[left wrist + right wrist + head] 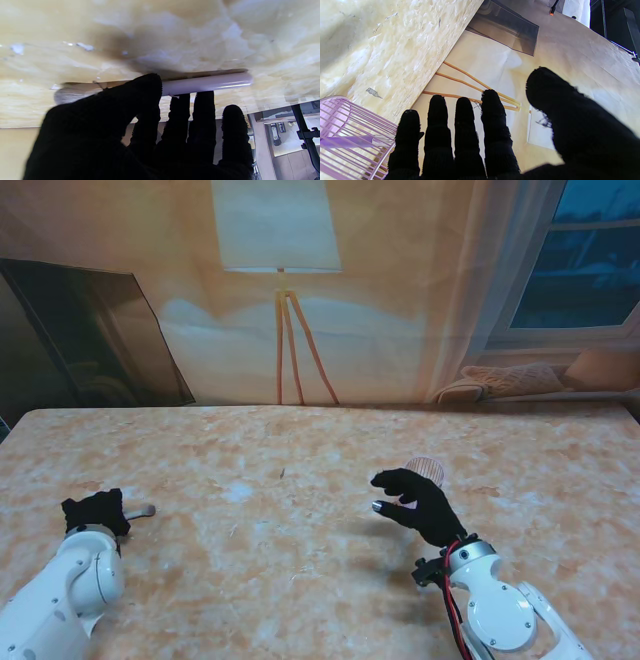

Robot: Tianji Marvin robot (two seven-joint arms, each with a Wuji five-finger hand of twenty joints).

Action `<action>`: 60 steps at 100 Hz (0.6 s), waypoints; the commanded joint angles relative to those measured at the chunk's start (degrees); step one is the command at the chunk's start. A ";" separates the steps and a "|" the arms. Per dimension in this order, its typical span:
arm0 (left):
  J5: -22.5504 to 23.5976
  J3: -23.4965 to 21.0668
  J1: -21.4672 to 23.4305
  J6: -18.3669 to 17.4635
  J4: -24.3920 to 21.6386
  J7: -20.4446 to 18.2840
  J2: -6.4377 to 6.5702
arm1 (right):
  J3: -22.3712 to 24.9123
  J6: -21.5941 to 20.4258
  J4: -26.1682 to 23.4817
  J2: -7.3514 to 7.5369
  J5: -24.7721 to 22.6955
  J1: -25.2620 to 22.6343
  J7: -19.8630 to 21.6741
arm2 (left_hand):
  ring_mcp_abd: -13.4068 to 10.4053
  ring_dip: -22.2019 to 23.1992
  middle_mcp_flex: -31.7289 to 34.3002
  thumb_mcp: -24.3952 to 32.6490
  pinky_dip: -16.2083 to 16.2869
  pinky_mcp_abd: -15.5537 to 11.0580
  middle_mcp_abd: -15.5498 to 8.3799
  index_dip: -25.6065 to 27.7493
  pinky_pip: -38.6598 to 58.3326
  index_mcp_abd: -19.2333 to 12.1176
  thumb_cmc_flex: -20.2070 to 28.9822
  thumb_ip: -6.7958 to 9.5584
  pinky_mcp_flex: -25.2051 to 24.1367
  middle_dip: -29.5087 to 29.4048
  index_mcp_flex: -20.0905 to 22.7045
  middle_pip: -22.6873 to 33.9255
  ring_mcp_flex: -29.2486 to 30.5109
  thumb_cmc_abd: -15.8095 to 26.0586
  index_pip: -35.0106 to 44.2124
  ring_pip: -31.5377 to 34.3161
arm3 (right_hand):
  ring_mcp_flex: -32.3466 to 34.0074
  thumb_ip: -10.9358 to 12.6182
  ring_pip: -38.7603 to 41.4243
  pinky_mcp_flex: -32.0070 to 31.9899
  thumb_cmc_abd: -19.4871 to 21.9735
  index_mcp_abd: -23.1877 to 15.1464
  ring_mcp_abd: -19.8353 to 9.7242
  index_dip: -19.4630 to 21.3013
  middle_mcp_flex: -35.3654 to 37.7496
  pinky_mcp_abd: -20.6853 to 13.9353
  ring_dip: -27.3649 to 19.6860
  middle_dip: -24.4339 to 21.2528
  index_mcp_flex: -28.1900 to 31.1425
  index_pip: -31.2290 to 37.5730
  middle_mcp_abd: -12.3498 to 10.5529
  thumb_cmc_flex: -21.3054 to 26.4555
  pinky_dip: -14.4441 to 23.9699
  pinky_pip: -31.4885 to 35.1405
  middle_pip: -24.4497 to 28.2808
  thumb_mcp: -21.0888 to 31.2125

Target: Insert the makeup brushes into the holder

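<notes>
The left wrist and stand views show one brush (207, 83) lying on the table (175, 37), the left robot hand (140, 135) curled over it. One holder (350, 135) sits just behind the open, empty right robot hand (418, 505).

Pale pink makeup brush (207, 83): bristle end blurred, mid-handle hidden behind black-gloved left hand (130, 135). Lilac wire holder (347, 132): cut off at frame's lower left.
</notes>
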 commanded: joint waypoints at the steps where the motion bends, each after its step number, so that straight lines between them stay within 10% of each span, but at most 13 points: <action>1: -1.56 -0.09 1.19 -0.58 1.58 -1.59 -0.47 | -0.32 0.36 -0.43 -0.39 0.46 -0.64 0.86 | 1.77 -1.68 0.04 4.04 -1.35 0.09 -2.95 3.42 -1.01 2.39 -0.53 -0.75 -0.34 -11.58 -1.85 -8.74 -0.76 1.26 3.94 -1.44 | -0.42 -0.91 -0.29 -0.73 2.22 0.08 -1.36 0.07 -0.16 -0.86 -0.86 -7.17 0.10 -0.79 -0.05 -1.96 0.83 -0.05 -0.29 0.81; 33: -3.50 -1.00 1.26 -3.64 3.38 3.47 -1.20 | -0.47 0.87 -0.84 -0.59 1.72 -0.84 0.57 | 3.64 -5.84 7.69 8.17 -5.51 2.31 -1.69 6.07 4.24 1.89 0.69 -2.23 8.75 -14.07 -1.20 -7.07 8.76 -1.74 5.84 0.80 | -0.32 -1.50 0.06 -0.79 3.79 0.77 -1.25 0.15 0.20 -0.81 -0.83 -7.21 -0.18 -0.42 0.09 -3.79 0.97 0.15 0.01 1.77; 49: -3.78 -1.92 1.64 -5.25 3.12 5.67 -1.52 | -0.56 0.94 -0.74 -0.59 1.80 -0.74 0.63 | 1.34 4.86 17.75 5.49 -0.19 2.58 -4.64 8.29 14.29 -1.87 2.77 -0.96 17.07 7.49 -1.65 -9.10 18.16 -0.58 6.41 12.03 | -0.16 -1.57 0.21 -0.37 3.39 0.81 -1.18 0.18 0.28 -0.85 -0.83 -7.24 -0.22 -0.24 0.22 -3.38 1.03 0.38 0.13 2.30; 60: -3.69 -2.98 2.35 -6.34 1.75 6.13 -1.63 | -0.69 0.83 -0.54 -0.58 1.80 -0.56 0.72 | 0.23 10.85 18.94 3.25 3.24 2.37 -5.70 8.69 18.08 -3.22 4.14 -0.84 18.48 12.13 -2.48 -6.55 19.99 -0.01 6.31 16.74 | 0.04 -1.55 0.32 -0.12 3.16 0.67 -1.10 0.16 0.29 -0.81 -0.84 -7.29 -0.31 -0.20 0.16 -3.17 1.03 0.56 0.14 2.59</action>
